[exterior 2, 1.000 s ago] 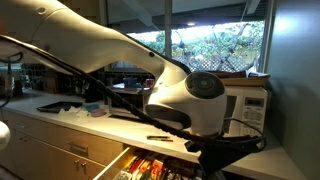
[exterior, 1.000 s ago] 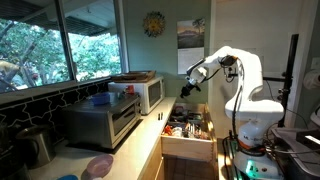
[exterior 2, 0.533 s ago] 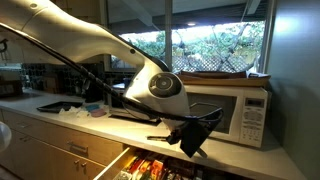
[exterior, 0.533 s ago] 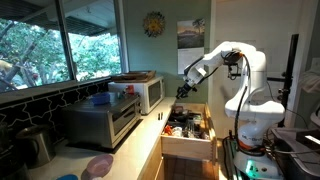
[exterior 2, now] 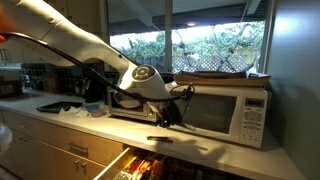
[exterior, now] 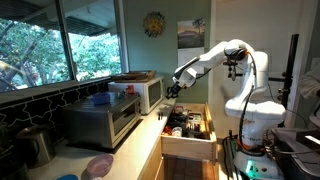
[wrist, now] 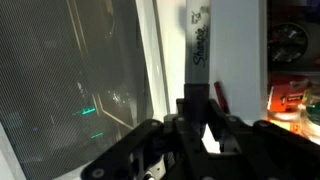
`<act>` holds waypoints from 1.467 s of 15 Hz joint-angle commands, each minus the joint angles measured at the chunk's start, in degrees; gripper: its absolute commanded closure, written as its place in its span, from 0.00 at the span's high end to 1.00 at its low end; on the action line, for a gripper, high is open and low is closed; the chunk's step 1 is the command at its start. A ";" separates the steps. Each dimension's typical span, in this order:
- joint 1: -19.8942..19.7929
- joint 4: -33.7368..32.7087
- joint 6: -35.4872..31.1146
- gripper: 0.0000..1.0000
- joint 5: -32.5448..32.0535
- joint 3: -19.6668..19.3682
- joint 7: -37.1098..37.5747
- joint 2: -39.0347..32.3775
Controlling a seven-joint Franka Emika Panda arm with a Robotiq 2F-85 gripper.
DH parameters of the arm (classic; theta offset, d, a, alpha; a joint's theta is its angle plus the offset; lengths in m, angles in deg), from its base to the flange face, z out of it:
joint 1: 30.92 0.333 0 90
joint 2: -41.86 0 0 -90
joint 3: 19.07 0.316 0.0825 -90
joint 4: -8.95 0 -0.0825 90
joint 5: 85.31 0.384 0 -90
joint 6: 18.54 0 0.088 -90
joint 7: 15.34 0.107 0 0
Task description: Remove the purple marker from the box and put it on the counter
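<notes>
Gripper pinches a Sharpie marker between its two fingers. The wrist view shows the barrel and its printed label sticking out past the fingertips. The cap colour cannot be read there, so purple is not confirmed.

In an exterior view the gripper hangs just in front of the microwave, above the counter and clear of its surface. The other angle shows the gripper at the microwave door, with the counter below it.

The drawer box stands open below and to the side of the microwave, well apart from the gripper, with mixed clutter inside.

Progress, judged: removal from the box looks done, since the marker is held in the air over the counter. Lowering it, releasing it and backing the arm away remain.
</notes>
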 commanded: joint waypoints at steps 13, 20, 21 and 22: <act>3.45 6.38 -13.62 0.06 -29.40 -1.50 17.14 -11.82; 18.19 2.26 -19.21 0.06 -38.77 -19.31 23.42 -15.76; 19.20 1.41 -20.33 0.06 -39.64 -19.97 24.25 -17.24; 19.67 0.32 -21.00 0.06 -40.49 -19.77 25.10 -18.93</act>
